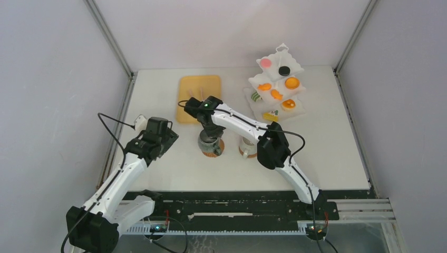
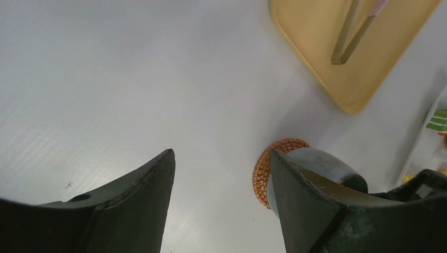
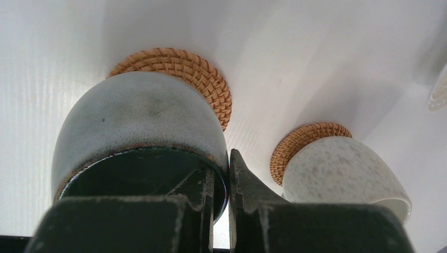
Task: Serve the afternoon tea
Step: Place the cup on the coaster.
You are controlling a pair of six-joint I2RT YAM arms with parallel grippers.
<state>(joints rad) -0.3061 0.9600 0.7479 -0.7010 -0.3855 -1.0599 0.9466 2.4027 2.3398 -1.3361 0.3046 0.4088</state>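
A: Where is the grey mug (image 3: 137, 110), and how is it held?

B: It is stood upright near the middle of the counter (image 1: 327, 158), over a coaster (image 3: 184, 68). Its rim is pinched by the right pincer (image 3: 221, 168). One finger is set inside the cup and the other outside, so the jaws are nearly shut with only the wall between them.

A: Is it seated on the coaster or raised?

B: That cannot be told; the base is hidden by the mug's own body.

A: And the left pincer (image 2: 221, 155)?

B: It is held wide open with nothing in it, above bare counter nearer the left edge. From it the grey mug lies toward the right edge, near but apart.

A: On which relation is the next move judged to turn?

B: The mug lies straight below the right pincer, its axis vertical, gripped at one side of the rim only. A one-sided hold may let it tip, so it is best carried level. The white mug (image 3: 342, 168) is set on a second coaster (image 3: 305, 137) just beside it, toward the right edge, so little room is left there.

A: What else is laid out?

B: The pastries (image 1: 291, 83) are set out on the stand (image 1: 276, 55) at the far right corner. A board (image 1: 197, 89) is laid by the far edge.
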